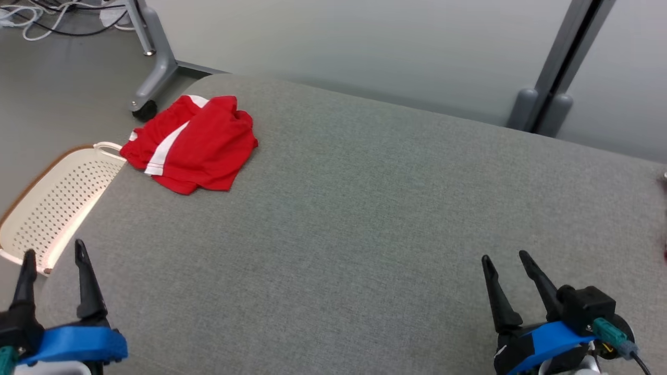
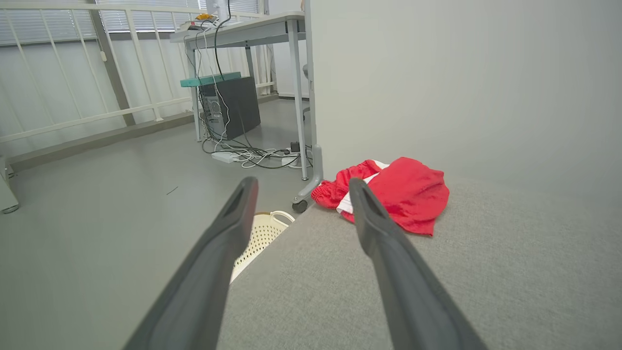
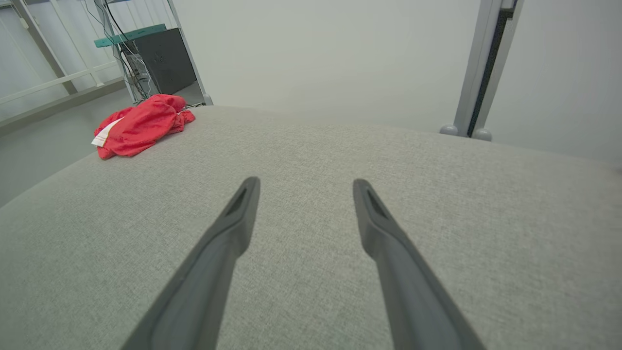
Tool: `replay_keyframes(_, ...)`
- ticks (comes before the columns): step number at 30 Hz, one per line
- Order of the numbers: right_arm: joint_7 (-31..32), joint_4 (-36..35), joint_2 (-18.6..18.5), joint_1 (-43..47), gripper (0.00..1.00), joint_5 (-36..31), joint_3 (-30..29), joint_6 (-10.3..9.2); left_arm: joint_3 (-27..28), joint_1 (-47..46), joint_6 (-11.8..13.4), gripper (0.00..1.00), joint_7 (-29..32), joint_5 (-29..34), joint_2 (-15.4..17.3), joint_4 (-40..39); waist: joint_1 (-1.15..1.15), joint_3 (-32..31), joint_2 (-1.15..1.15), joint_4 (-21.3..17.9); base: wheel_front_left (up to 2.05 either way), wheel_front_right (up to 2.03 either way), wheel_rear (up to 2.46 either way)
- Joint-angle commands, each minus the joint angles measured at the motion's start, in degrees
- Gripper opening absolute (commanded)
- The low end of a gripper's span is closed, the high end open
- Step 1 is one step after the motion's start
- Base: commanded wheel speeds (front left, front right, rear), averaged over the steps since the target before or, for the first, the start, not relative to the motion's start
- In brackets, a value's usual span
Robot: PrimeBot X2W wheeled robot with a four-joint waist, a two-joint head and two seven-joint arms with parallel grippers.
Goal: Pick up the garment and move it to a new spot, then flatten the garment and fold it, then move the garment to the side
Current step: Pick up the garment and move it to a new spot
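Observation:
The garment (image 1: 195,143) is a pair of red shorts with white side stripes, bunched up at the far left corner of the grey fabric table (image 1: 365,219). The same red garment (image 2: 403,192) lies ahead of the left fingers in the left wrist view and far off to the upper left as garment (image 3: 138,125) in the right wrist view. My left gripper (image 1: 54,252) hovers open at the table's near left edge, holding nothing. Over the near right of the table my right gripper (image 1: 505,256) stands open and holds nothing.
A cream perforated laundry basket (image 1: 57,200) sits on the floor beside the table's left edge, just below the garment. A wheeled desk leg (image 1: 151,78) and cables (image 2: 252,155) stand on the floor beyond. A grey partition post (image 1: 552,99) rises behind the table's far right.

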Motion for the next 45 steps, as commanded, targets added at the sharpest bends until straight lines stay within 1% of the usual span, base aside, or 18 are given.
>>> replay_keyframes(1,0.4,-1.2,-0.2,-1.3,1.00,-1.2,-0.7,0.00,0.6,-4.0,-0.6,1.00,-0.3,-0.4,0.9,0.8,0.00,1.4,0.00,-1.2,0.00,0.00,0.00)
replay_keyframes(3,1.0,-2.6,-0.2,-2.2,1.00,-2.0,-1.3,0.00,1.1,-7.2,-0.8,1.00,-0.4,-0.7,1.7,1.7,0.00,3.1,0.00,-2.6,0.00,0.00,0.00)
replay_keyframes(4,1.5,-4.0,-0.4,-2.9,1.00,-3.0,-2.0,0.00,1.6,-10.8,-1.3,1.00,-0.4,-1.1,2.8,3.2,0.00,5.0,0.00,-4.1,0.00,0.00,0.00)
replay_keyframes(6,2.3,-5.7,-1.2,-3.8,1.00,-4.1,-2.2,0.00,2.5,-14.7,-1.7,1.00,-0.6,-1.7,3.8,4.4,0.00,7.3,0.00,-6.0,0.00,0.00,0.00)
replay_keyframes(7,2.3,-5.7,-1.2,-3.8,1.00,-4.1,-2.2,0.00,2.5,-14.7,-1.7,1.00,-0.6,-1.7,3.8,4.4,0.00,7.3,0.00,-6.0,0.00,0.00,0.00)
replay_keyframes(12,4.2,-10.8,-3.2,-6.2,1.00,-5.3,-3.6,-0.01,4.2,-24.0,-2.9,1.00,-0.3,-2.8,7.4,8.7,0.00,13.2,0.00,-10.6,0.00,0.00,0.00)
replay_keyframes(14,5.0,-13.2,-4.0,-7.2,1.00,-5.5,-4.6,0.00,5.2,-27.5,-3.2,1.00,-0.5,-3.1,9.3,10.7,0.00,15.7,0.00,-12.4,0.00,0.00,0.00)
replay_keyframes(18,6.4,-18.0,-5.4,-8.4,1.00,-6.0,-6.2,0.00,6.8,-33.6,-4.7,1.00,0.1,-4.7,12.6,15.9,0.00,20.1,0.00,-15.5,0.00,0.00,0.00)
replay_keyframes(20,7.0,-20.3,-6.1,-8.7,1.00,-6.0,-7.4,0.00,6.4,-36.4,-5.7,1.00,1.0,-4.8,14.1,19.2,0.00,22.0,0.00,-16.5,0.00,0.00,0.00)
replay_keyframes(21,7.6,-22.3,-6.4,-8.5,1.00,-5.9,-8.2,0.00,6.3,-39.1,-6.6,1.00,1.8,-5.3,14.9,22.3,0.00,23.7,0.00,-17.2,0.00,0.00,0.00)
replay_keyframes(22,7.6,-22.3,-6.4,-8.5,1.00,-5.9,-8.2,0.00,6.3,-39.1,-6.6,1.00,1.8,-5.3,14.9,22.3,0.00,23.7,0.00,-17.2,0.00,0.00,0.00)
replay_keyframes(28,9.0,-26.4,-6.7,-7.6,1.00,-5.5,-9.3,0.00,3.8,-45.9,-9.1,1.00,5.9,-5.4,15.8,32.9,0.00,27.5,0.00,-18.0,0.00,0.00,0.00)
replay_keyframes(34,10.0,-28.2,-7.3,-7.8,1.00,-5.4,-9.6,0.00,0.8,-50.8,-11.8,1.00,10.7,-6.0,15.1,42.7,0.00,29.4,0.00,-18.3,0.00,0.00,0.00)
replay_keyframes(36,10.1,-28.7,-7.5,-7.8,1.00,-5.4,-9.7,0.00,0.1,-52.0,-12.6,1.00,12.2,-6.8,14.4,45.4,0.00,29.6,0.00,-18.3,0.00,0.00,0.00)
replay_keyframes(40,10.6,-29.3,-7.7,-7.5,1.00,-5.6,-10.2,0.00,-1.9,-53.9,-13.5,1.00,18.4,-7.2,13.6,51.4,0.00,29.9,0.00,-18.2,0.00,0.00,0.00)
replay_keyframes(45,11.0,-29.6,-7.7,-7.4,1.00,-5.8,-9.7,0.00,-2.9,-55.4,-14.1,1.00,25.5,-9.2,12.3,57.2,0.00,29.9,0.00,-18.1,0.00,0.00,0.00)
